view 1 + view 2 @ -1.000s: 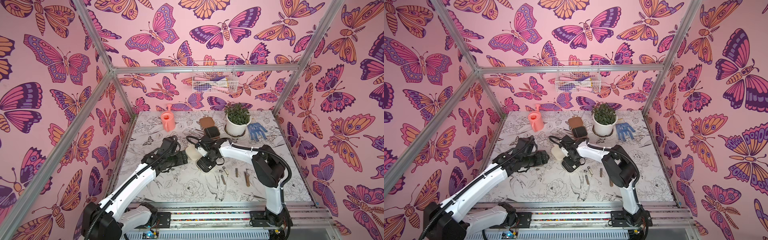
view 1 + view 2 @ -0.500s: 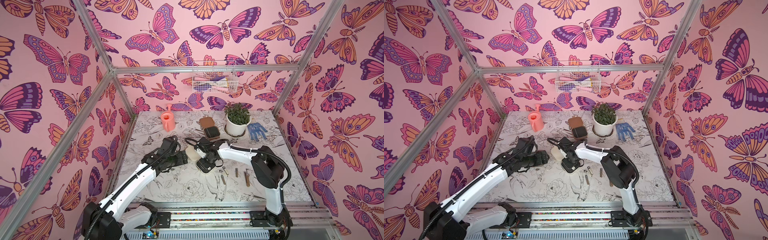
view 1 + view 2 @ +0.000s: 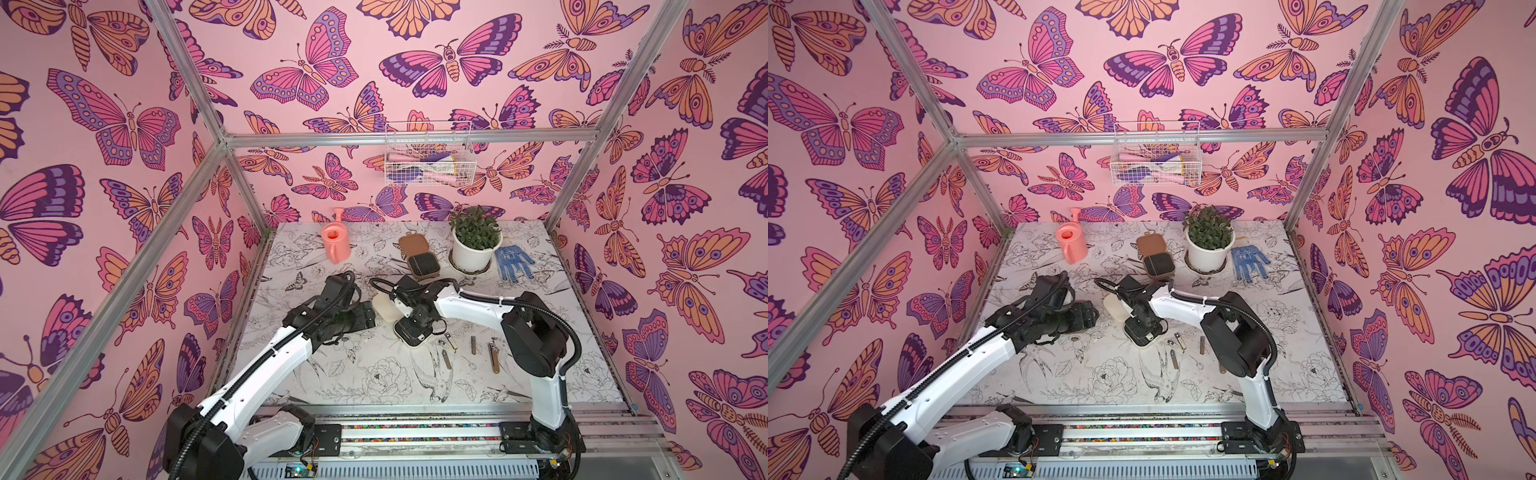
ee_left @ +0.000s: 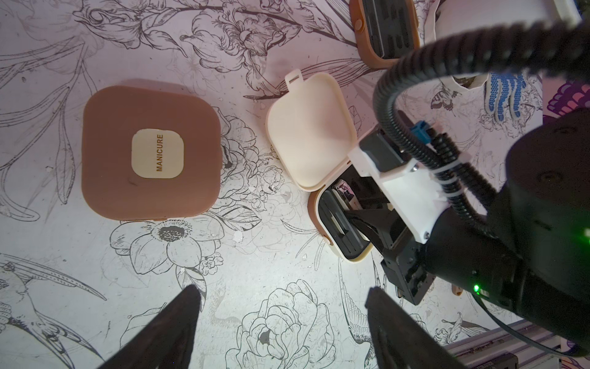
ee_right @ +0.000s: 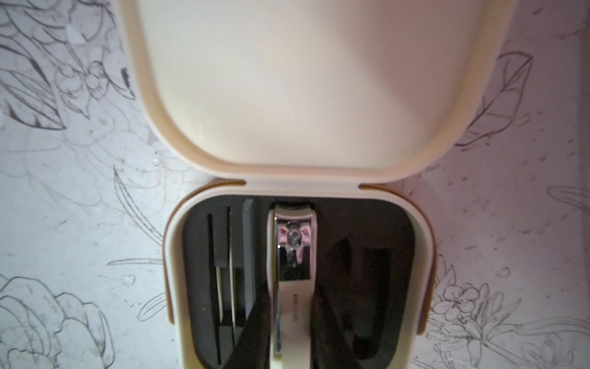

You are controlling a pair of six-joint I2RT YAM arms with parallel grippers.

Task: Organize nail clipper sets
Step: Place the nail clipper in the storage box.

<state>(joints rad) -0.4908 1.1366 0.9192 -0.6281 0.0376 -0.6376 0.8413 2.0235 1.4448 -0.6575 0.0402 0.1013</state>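
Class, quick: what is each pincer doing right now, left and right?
Left pincer: open, holding nothing.
Right pincer: closed on the nail clipper inside the open cream case.

Cream plastic case (image 3: 383,309) holding a metal nail clipper (image 5: 293,255) mid-table — brown square case (image 4: 150,153) left of it, loose metal tools (image 3: 493,359) right, tan hinged case (image 3: 423,266) behind.

White arm shells (image 3: 274,361), black joints (image 3: 536,336), ribbed black cables (image 4: 388,105), zip ties (image 4: 447,172); left hand (image 4: 281,289) fingers (image 4: 178,326) dark, pointed.
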